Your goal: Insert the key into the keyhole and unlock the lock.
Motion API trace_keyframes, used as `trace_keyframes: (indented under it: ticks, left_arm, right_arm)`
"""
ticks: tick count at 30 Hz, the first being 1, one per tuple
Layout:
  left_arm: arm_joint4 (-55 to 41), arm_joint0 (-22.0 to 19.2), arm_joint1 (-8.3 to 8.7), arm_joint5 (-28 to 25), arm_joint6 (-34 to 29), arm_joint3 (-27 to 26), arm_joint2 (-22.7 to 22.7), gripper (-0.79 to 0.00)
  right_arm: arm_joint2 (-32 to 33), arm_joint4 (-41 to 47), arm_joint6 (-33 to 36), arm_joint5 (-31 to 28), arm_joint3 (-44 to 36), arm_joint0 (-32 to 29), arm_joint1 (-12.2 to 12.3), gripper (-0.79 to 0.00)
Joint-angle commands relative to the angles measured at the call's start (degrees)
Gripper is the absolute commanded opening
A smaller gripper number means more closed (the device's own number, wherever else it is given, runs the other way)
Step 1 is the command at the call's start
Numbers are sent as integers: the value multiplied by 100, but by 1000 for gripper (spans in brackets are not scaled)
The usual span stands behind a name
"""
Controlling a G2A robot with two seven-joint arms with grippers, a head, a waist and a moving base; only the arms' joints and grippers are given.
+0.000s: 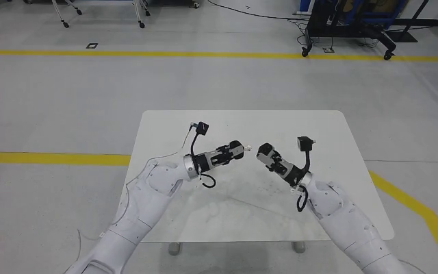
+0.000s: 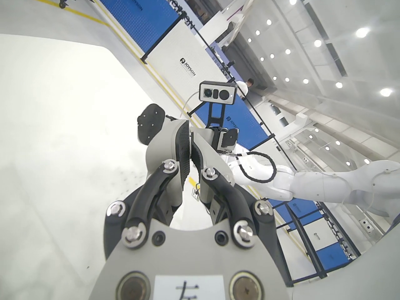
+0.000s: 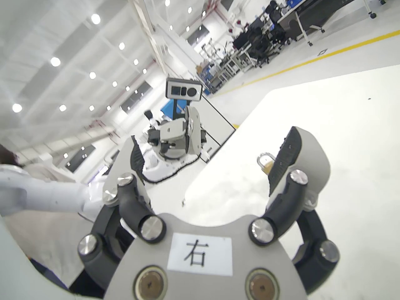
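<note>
Right claw (image 3: pixel 214 140) released; padlock (image 3: pixel 265 165) on counter (image 3: pixel 343 110) beyond one finger. Line up with small thing at left claw's fingertips before closing. Left claw (image 2: pixel 189 132) clenched, contents unclear.

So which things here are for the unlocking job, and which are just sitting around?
For the job: padlock, right gripper, left gripper, table.

Just around: blue panels, office chairs, yellow floor line.
</note>
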Motion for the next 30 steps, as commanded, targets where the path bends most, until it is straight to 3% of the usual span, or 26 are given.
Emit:
trace_keyframes:
  ticks: [1,4,8,13,20,24,27,30]
  left_arm:
    - [73,94,57,122,-231,-225,-84,-785]
    - [77,200,105,186,-484,-452,-122,-785]
    - [122,273,141,226,-674,-583,-118,-785]
    - [203,384,182,256,-636,-683,-170,-785]
    - [262,485,230,278,-626,-789,-230,-785]
    - [303,502,246,303,-597,-827,-222,-785]
    - [319,506,254,311,-569,-840,-214,-785]
    - [317,506,259,314,-545,-848,-207,-785]
  right_arm:
    - [143,-167,269,41,-215,-99,49,-40]
    - [173,-125,559,110,-451,-190,75,-397]
    - [107,-66,835,311,-536,-130,68,-453]
    - [5,373,1283,157,-430,-17,56,-533]
    - [31,264,1384,257,-379,16,56,-551]
    - [57,358,1455,168,-342,23,57,-631]
    - [47,359,1508,137,-359,15,55,-785]
    - [40,425,1570,69,-365,11,55,-785]
